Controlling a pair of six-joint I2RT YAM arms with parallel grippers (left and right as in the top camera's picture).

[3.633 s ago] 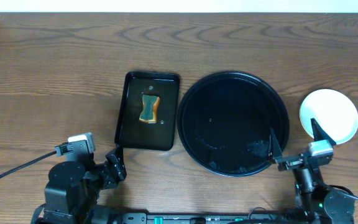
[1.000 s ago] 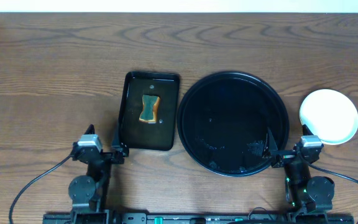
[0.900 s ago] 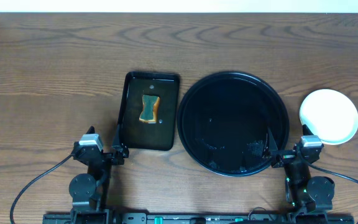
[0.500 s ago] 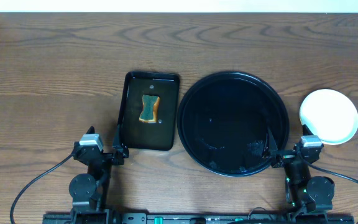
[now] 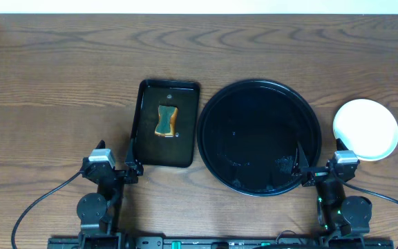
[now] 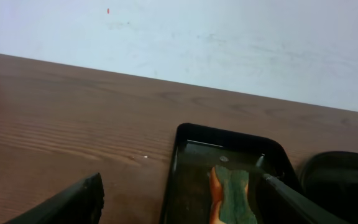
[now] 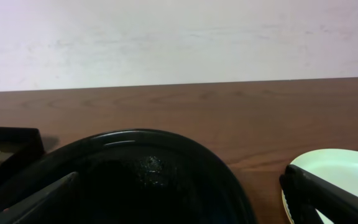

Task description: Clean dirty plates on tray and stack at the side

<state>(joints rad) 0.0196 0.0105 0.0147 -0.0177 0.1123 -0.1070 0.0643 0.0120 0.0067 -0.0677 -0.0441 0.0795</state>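
The left gripper (image 6: 182, 182), parked at the near left, is spread wide and holds nothing. Just beyond it is the small tray (image 5: 154, 149) with the sponge (image 5: 164, 121). The tray (image 5: 254, 124), centre-right, carries no plate, only a few specks. The right gripper (image 7: 180, 179), near right, is also wide open and empty. The plates (image 5: 365, 129) show as one pale disc just right of the tray, ahead and right of that gripper; how many are stacked cannot be told. The right arm is nearer. They are round, so have no long axis. No writing is legible.

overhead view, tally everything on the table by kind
round black tray: 1
rectangular black tray: 1
sponge: 1
pale plate: 1 showing, can't tell if more lie under it
total: 4
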